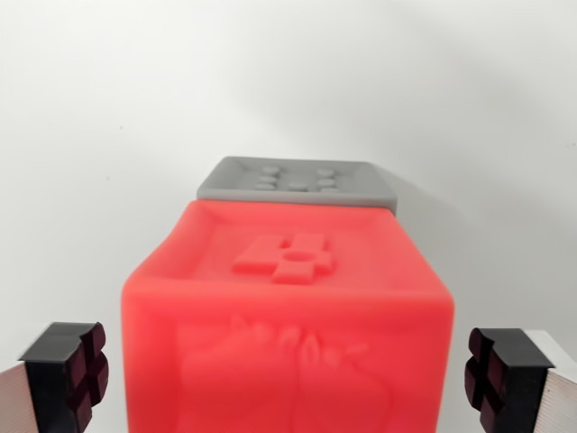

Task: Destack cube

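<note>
So at this point your gripper (288,379) was spread wide, with one black fingertip (68,374) at the wrist view's left and the other at the right, and neither was touching anything. There was clear white gap between each pad and the red cube (288,343), so nothing was gripped yet.

The red cube sat right in the middle of the view, straddled by the fingers and close to the camera. It had a raised number 4 (287,257) on its top face and some embossed shape on the near face, too blurry for me to call. Beyond it you could see the top of a grey cube (297,180), with raised dots on it. From this angle I honestly couldn't tell whether red was resting on grey or whether they just sat one behind the other on the white surface (90,135). Their edges looked like they met, but that's all.

On handling: the rounded corners and slightly sunken faces made it look like a soft foam or rubbery block to me, so probably light and a bit squishy. I'd guess it would give under the pads rather than slip, which is forgiving. Your best bet was squeezing the two flat side faces, around mid-height, and keeping the pads off those rounded edges so it wouldn't twist as you lifted.
</note>
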